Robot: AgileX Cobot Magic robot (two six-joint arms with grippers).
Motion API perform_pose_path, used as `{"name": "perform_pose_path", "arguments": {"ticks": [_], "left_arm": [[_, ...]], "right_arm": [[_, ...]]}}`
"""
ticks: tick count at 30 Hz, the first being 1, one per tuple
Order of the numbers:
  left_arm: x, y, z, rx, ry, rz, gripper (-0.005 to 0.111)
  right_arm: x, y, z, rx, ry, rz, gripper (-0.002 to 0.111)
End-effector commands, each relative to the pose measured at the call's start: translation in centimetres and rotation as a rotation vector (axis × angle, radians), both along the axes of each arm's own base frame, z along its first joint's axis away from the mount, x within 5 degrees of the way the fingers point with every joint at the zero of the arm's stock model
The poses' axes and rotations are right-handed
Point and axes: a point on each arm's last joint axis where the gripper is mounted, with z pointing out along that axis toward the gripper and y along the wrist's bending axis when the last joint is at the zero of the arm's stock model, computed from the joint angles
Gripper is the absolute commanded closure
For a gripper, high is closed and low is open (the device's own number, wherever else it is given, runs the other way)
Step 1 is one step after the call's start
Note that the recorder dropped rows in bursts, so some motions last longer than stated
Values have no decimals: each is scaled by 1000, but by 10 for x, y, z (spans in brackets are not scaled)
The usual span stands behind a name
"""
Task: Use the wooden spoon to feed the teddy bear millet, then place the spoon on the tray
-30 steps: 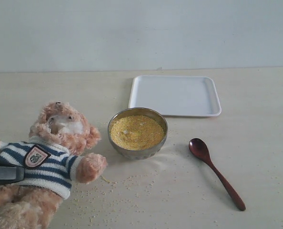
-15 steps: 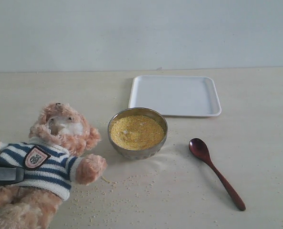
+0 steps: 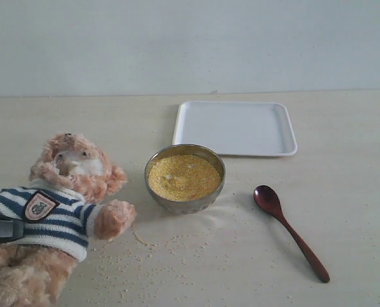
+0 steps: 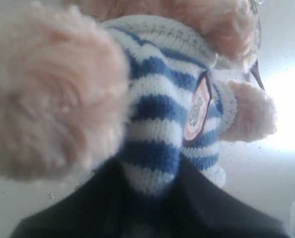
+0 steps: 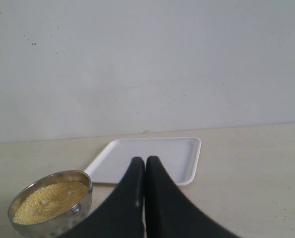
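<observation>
Teddy bear hides most of the left hand pinching it; right hand pressed together.

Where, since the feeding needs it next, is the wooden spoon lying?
In the exterior view the wooden spoon lies on the table, right of the steel bowl and in front of the tray.

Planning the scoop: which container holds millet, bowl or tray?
The round steel bowl, heaped with millet; the flat white tray shows none.
</observation>
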Motion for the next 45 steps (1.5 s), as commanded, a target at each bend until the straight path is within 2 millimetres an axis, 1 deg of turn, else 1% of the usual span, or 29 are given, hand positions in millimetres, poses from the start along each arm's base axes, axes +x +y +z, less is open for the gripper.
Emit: {"name": "perform_pose_path", "arguments": {"ticks": [1, 6, 18, 45], "left_arm": [[-8, 4, 14, -22, -62, 30, 102], [-14, 6, 19, 3, -89, 36, 102], [-12, 9, 19, 27, -96, 63, 102], [-12, 9, 19, 41, -109, 50, 102]], "right_arm": [[0, -1, 1, 1, -16, -5, 108], [0, -1, 1, 1, -16, -5, 108], [0, -1, 1, 1, -16, -5, 108], [0, -1, 1, 2, -18, -6, 108]]}}
